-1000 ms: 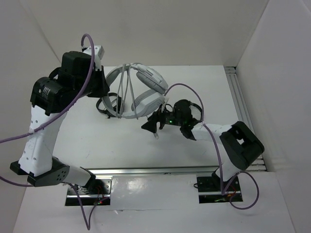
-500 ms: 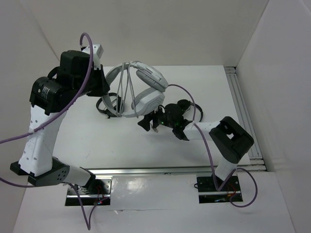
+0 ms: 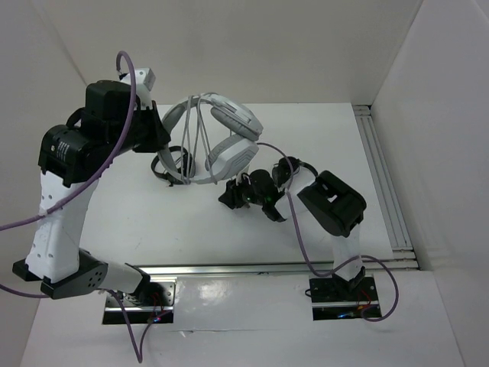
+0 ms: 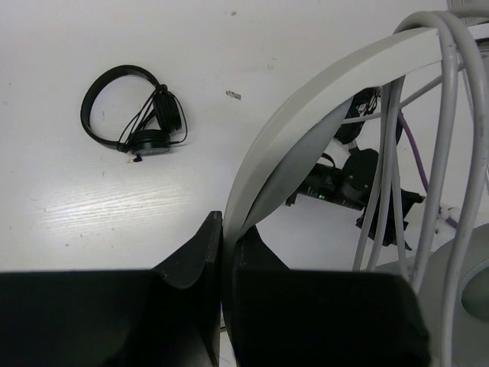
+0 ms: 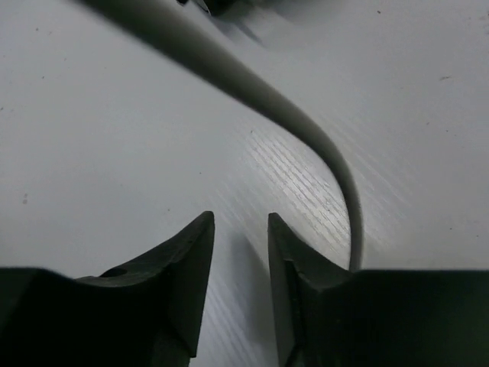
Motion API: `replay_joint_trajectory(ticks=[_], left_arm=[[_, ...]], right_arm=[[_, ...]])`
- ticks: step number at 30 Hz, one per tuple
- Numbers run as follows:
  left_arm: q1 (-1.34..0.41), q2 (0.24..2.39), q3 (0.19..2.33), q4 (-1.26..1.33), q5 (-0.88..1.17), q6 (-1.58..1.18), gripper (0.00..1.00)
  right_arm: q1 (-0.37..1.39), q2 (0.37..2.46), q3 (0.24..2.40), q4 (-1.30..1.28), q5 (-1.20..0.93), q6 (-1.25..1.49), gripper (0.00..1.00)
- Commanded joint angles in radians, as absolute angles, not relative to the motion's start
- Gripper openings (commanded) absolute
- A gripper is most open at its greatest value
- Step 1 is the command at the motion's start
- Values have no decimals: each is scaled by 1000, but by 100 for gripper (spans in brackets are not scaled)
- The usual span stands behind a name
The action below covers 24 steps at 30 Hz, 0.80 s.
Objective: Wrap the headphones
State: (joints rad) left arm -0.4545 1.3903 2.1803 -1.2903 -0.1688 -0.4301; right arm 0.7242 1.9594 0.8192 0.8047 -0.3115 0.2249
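Note:
The light grey-white headphones hang tilted above the table, with the thin grey cable looped several times across the headband. My left gripper is shut on the wide headband; in the top view it sits at the band's left end. My right gripper is low over the table, just below the lower ear cup. Its jaws stand partly open with only bare table between them. A length of cable curves past outside the right finger.
One small black headphone set lies under the held pair, another behind my right wrist. A rail runs along the table's right side. White walls close in the back and sides.
The right arm has folded in and its gripper has come down close to the table, its jaws narrowing. The left arm has risen slightly with the headphones.

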Motion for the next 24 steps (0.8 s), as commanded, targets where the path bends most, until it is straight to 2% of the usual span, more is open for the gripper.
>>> replay_joint_trajectory(ticks=[1,2,3,4,5,8,17,19,24], left_arm=[[-448,1353,2241,-1183,-127,-505,0],[-448,1353,2241,-1183,-127,-514,0],[-448,1353,2241,-1183,-138,-514,0],[-448,1353,2241,-1183,-138,-525,0],[-448,1353,2229,-1174,-167,-525,0],[-437,1353,2183,-1112,-190,-567,0],[-373,1425,2218,-1052,-189,-626,0],[-373,1425,2178,-1031,-234,-638,0],[-316,1462,2206,-1006,-192,-638,0]], right_arm=[[732,1988,868,911,-336,222,39],[732,1988,868,911,-336,222,35],[732,1988,847,920,-336,222,23],[732,1977,836,920,-336,222,2],[741,1950,819,934,-321,232,0],[755,1866,735,959,-299,232,0],[793,1643,532,968,-265,221,0],[844,1583,514,928,-253,209,0],[957,1448,459,879,-125,177,0]])
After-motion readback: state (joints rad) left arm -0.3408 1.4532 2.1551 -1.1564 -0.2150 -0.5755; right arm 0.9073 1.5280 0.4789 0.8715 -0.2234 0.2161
